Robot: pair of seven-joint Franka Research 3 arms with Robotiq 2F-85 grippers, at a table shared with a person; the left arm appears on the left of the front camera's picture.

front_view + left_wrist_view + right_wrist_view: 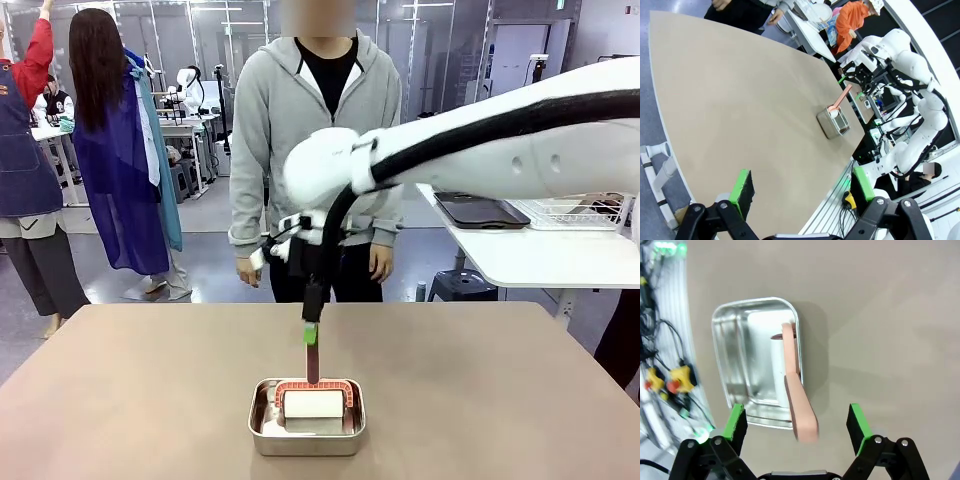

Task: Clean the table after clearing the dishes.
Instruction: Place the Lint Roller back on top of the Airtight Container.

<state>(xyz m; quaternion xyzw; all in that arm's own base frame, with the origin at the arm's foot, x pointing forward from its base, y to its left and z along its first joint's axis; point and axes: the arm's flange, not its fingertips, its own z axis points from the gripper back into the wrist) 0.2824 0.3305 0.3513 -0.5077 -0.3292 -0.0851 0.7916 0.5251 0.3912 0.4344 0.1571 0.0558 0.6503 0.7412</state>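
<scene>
Overhead, the right claw (799, 425) hung released, its pads either side of the roller's red handle (800, 405) above the tin (306, 417) on the bare worktop (150, 390); the left claw (802, 192) was also released.

Taupe-brown bench (150, 380), matte top with rounded corners. One item rests directly on it: a shiny rectangular metal tin (306, 428), near the robot-side edge, roughly central. Surrounding bench surface is bare.
</scene>
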